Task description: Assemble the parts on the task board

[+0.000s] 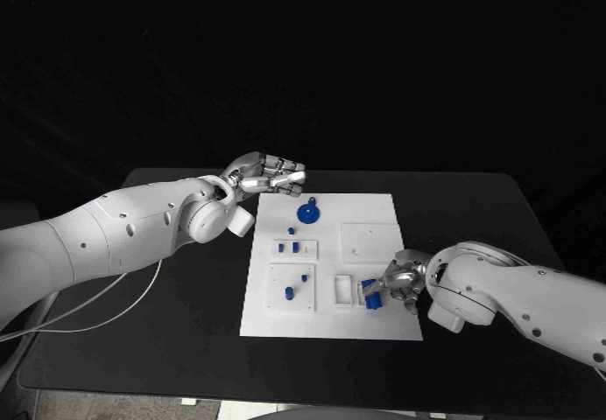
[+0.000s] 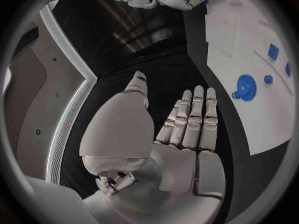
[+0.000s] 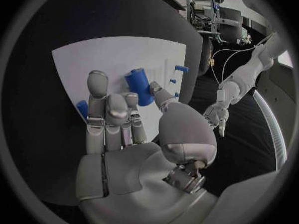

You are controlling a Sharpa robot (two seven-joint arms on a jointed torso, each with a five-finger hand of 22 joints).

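Right wrist view: right hand [image 3: 124, 119] pinches blue part [image 3: 139, 86]; left hand [image 2: 181, 129] spread, empty.

A black table [image 1: 505, 210] carries the white task board [image 1: 379, 210], lying flat at its centre, long axis running twelve to six. A white cable [image 1: 95, 315] trails at eight o'clock.
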